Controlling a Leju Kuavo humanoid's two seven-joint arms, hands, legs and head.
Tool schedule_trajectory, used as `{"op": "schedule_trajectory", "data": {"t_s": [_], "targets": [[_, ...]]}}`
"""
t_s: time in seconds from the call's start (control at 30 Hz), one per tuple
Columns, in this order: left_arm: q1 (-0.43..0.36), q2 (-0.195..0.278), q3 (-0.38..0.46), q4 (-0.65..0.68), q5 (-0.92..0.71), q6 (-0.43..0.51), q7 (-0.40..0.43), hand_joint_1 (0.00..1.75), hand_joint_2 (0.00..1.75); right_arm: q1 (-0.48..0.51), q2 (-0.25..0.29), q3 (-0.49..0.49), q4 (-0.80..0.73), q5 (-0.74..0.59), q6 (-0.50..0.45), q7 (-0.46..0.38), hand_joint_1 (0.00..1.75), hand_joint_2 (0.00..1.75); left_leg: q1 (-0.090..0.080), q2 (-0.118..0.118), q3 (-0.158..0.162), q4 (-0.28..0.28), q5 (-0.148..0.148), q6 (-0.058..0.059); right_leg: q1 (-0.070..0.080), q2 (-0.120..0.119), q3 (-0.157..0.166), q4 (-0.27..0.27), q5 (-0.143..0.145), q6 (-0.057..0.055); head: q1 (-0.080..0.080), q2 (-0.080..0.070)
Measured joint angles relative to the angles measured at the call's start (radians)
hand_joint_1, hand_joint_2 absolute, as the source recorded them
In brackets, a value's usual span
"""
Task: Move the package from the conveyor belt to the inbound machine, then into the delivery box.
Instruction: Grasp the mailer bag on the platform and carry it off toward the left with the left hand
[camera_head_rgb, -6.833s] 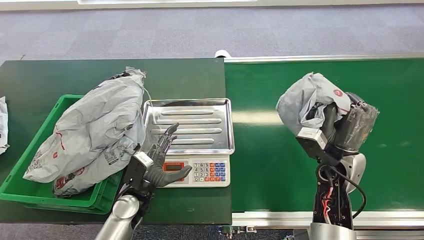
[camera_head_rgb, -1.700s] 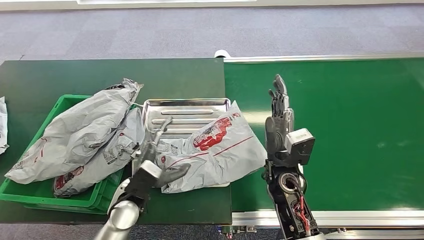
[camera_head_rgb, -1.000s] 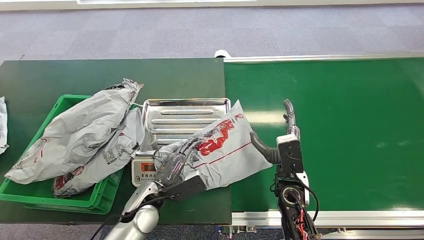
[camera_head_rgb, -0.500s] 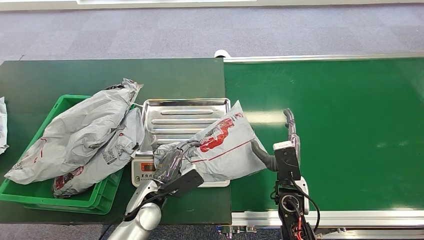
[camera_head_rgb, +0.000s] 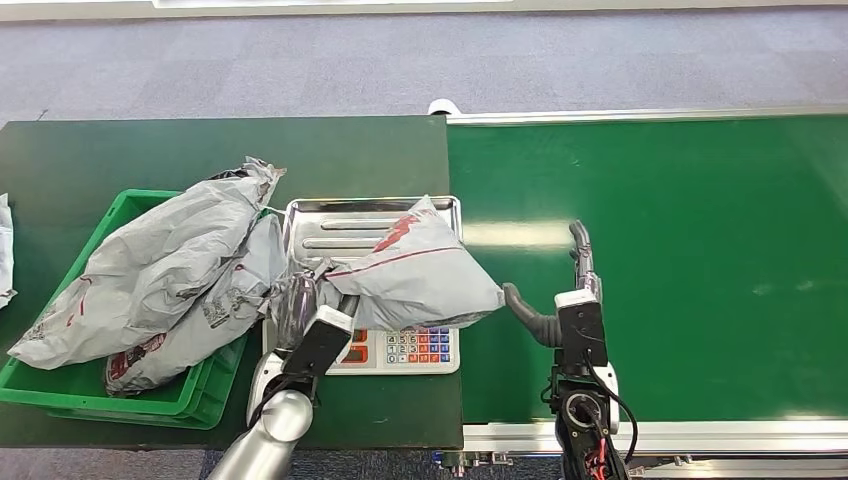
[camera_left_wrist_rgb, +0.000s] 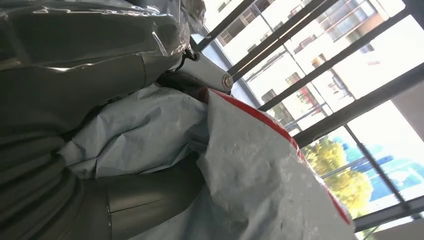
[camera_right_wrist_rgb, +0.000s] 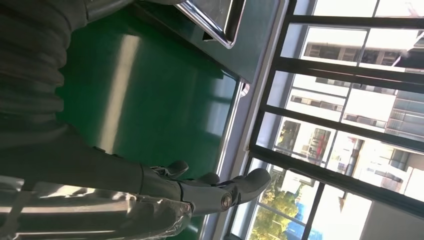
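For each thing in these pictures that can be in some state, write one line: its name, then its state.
package: lifted at one end over the scale, held by the left hand
left hand: grips the package's edge
right hand: open, holds nothing, over the conveyor belt
scale tray: partly covered by the package
green crate: holds two grey bags

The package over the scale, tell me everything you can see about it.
The package is a soft grey plastic mailing bag, crinkled, with red print and a red line across it. It lies tilted over the scale's steel tray, its far corner pointing up, its right end overhanging toward the conveyor belt. The left hand grips its left end. The right hand stands apart.
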Motion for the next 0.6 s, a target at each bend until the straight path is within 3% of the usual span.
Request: {"op": "schedule_trajectory", "data": {"t_s": [0.1,0.3,0.4,0.5,0.6], "targets": [[0.0,0.0,0.014,-0.031,0.089,0.019,-0.059,1.75,1.75,0.0,0.002,0.0,0.006,-0.014,0.0,-0.013,0.0,1.75,0.0,0.0,0.0,0.0,0.0,0.0,0.0,0.0,0.0,0.0,0.0,0.0,0.0,0.0],[0.0,0.001,0.029,-0.073,0.122,0.034,-0.085,1.75,1.75,0.0,0.003,0.0,0.014,-0.019,0.0,-0.016,0.0,1.75,0.0,0.0,-0.001,0.0,0.0,0.0,0.0,0.0,0.0,0.0,0.0,0.0,0.0,0.0],[0.005,0.001,0.041,-0.099,0.178,0.089,-0.146,1.75,1.75,-0.001,0.002,0.0,0.018,-0.029,0.001,-0.021,0.0,1.75,0.0,0.0,-0.001,0.0,0.0,0.0,0.0,0.0,0.0,0.0,0.0,0.0,0.0,0.0],[0.019,0.007,0.058,-0.164,0.246,0.155,-0.18,1.75,1.75,-0.002,0.002,0.0,0.026,-0.041,0.001,-0.03,0.0,1.75,0.0,0.0,-0.001,0.0,0.0,0.0,0.0,0.0,-0.001,0.0,0.0,0.0,0.0,0.0],[0.039,0.016,0.077,-0.244,0.332,0.155,-0.184,1.75,1.75,-0.007,0.002,0.001,0.036,-0.052,0.001,-0.038,0.0,1.75,0.0,0.0,-0.002,0.0,0.0,0.0,0.0,0.0,-0.001,0.0,0.0,0.0,0.0,0.0]]}}
